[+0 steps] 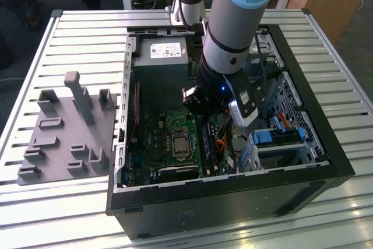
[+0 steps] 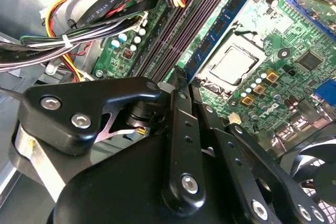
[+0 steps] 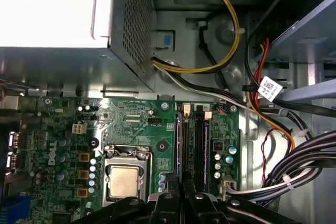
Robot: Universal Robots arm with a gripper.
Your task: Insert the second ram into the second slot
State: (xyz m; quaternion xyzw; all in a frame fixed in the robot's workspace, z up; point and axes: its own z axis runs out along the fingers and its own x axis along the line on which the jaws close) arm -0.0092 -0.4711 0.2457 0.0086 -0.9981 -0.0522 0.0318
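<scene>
The arm (image 1: 233, 33) reached down into an open computer case (image 1: 233, 196) lying on its side on a slatted metal table (image 1: 87, 33). A gray tray of holders (image 1: 64, 138) sat beside the case on the exterior view's left. The claw (image 1: 205, 112) hung low over the black memory slots (image 1: 205, 144), just to the exterior view's right of the processor (image 1: 178, 144). In the second wrist view the claw (image 2: 185, 83) had its black fingers (image 2: 181, 129) drawn together on the near end of the memory stick (image 2: 223, 27). The stick was a thin blue strip standing on edge in the slot nearest the processor and running straight away from the fingertips. How deep it sat in that slot could not be told. The slots on its other side, toward the bundled cables (image 2: 79, 35), looked dark. In the first wrist view the closed fingers (image 3: 168, 203) lined up with the slots, and the silver power supply (image 3: 52, 19) lay beyond the green circuit board (image 3: 131, 114).
</scene>
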